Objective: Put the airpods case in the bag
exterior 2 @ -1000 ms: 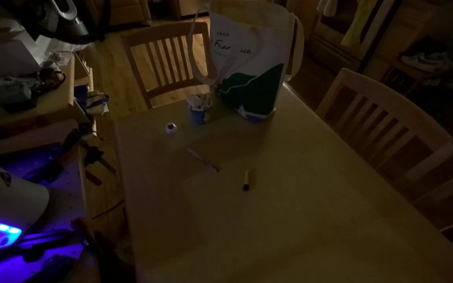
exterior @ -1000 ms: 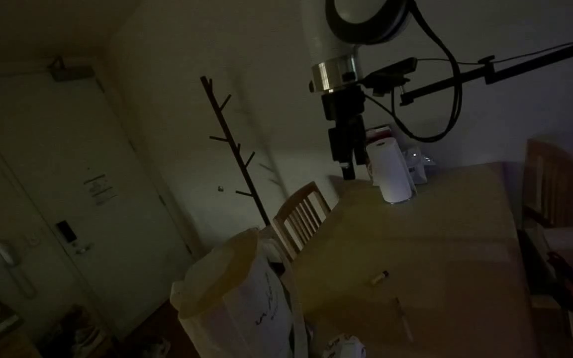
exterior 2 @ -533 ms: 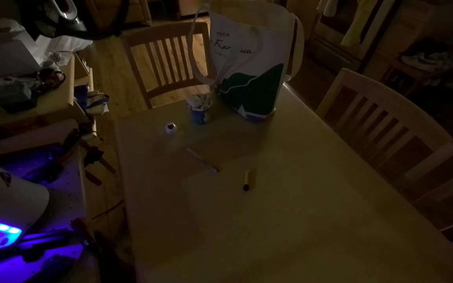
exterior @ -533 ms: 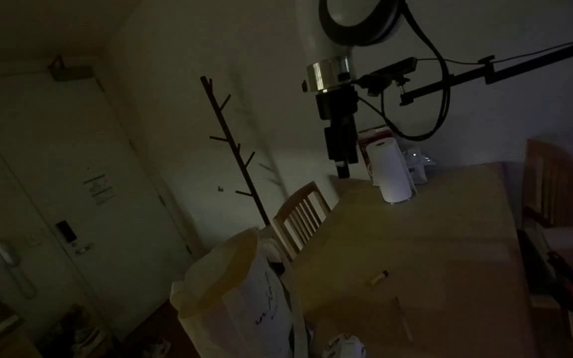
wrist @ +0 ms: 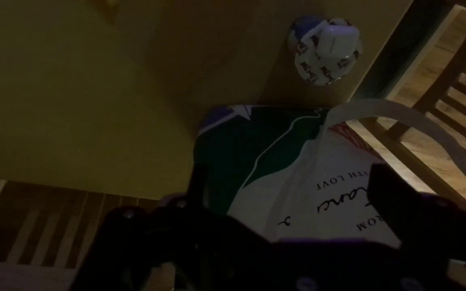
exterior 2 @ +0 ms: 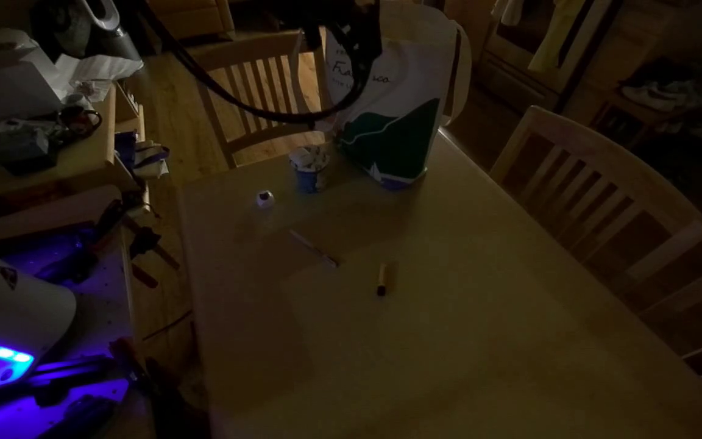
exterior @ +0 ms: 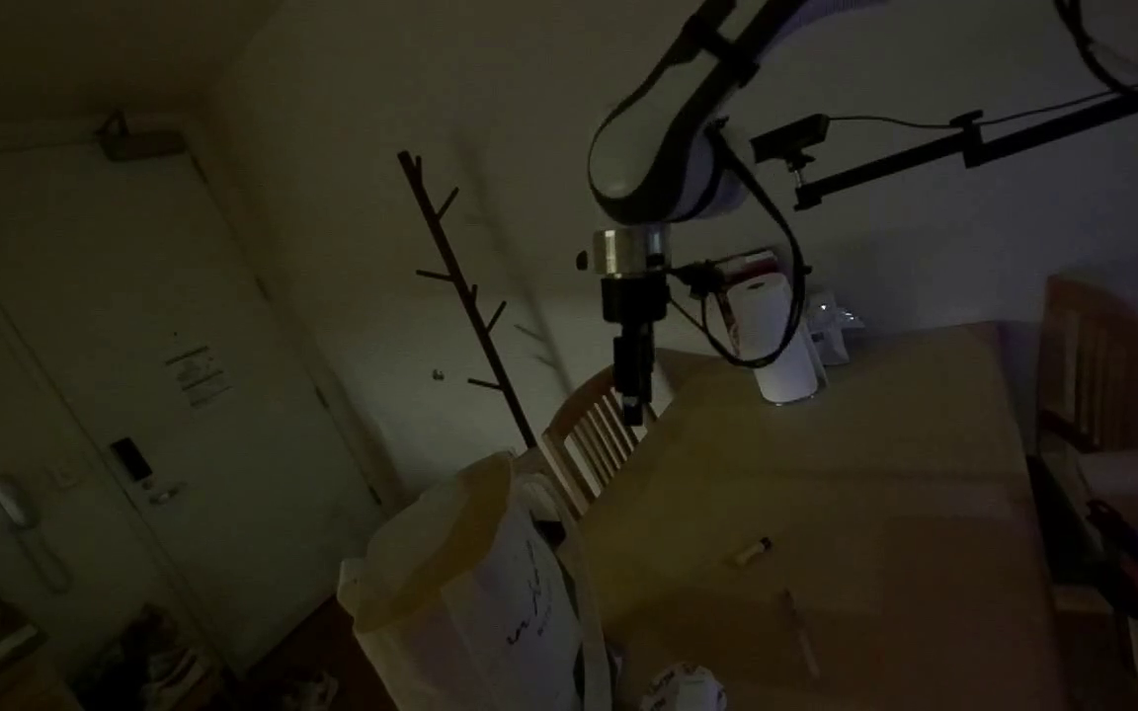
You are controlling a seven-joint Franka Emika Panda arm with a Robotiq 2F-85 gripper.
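Beside the bag (exterior 2: 397,110), a tub (wrist: 312,66) carries the airpods case (wrist: 338,41), perhaps for easier reach; the empty gripper (wrist: 288,171) has 2 fingers (wrist: 386,196) spread, probably to grasp it.

1) The airpods case (wrist: 338,42), white and round-cornered, rests on the patterned top of a tub (wrist: 321,70)
2) The bag (exterior 2: 404,97), pale with green print and dark lettering, stands upright and open-mouthed on the table (exterior 2: 479,341), near the tub
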